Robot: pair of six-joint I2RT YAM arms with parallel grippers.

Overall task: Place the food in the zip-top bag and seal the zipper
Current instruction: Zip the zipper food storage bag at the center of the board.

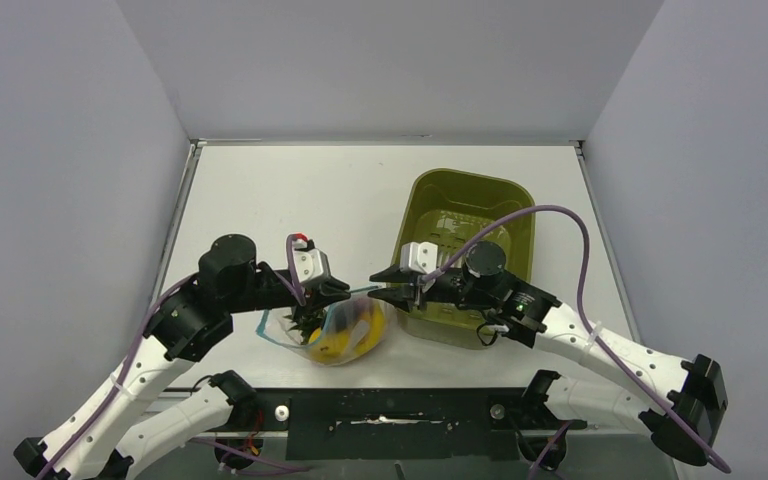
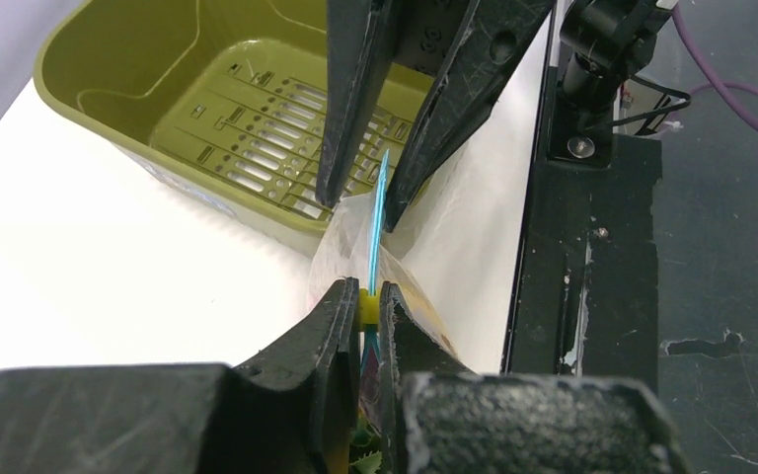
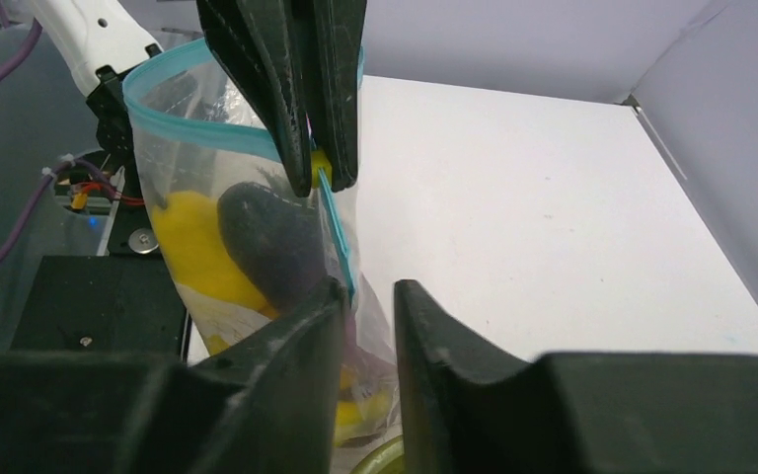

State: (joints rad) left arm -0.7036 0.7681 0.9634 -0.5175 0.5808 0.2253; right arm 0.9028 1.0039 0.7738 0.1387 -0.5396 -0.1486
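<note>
The clear zip-top bag hangs between my grippers above the table's front edge. Inside are a yellow banana, a dark purple piece and something with green leaves. The teal zipper runs taut from my left gripper to my right gripper. In the right wrist view the strip still gapes in a loop behind the left gripper. My left gripper is shut on the zipper's yellow slider. My right gripper is open, its jaws straddling the bag's end without pinching it.
The olive-green basin stands right of the bag, behind my right gripper, with no food in it. The black base plate lies along the near table edge below the bag. Grey walls enclose the table.
</note>
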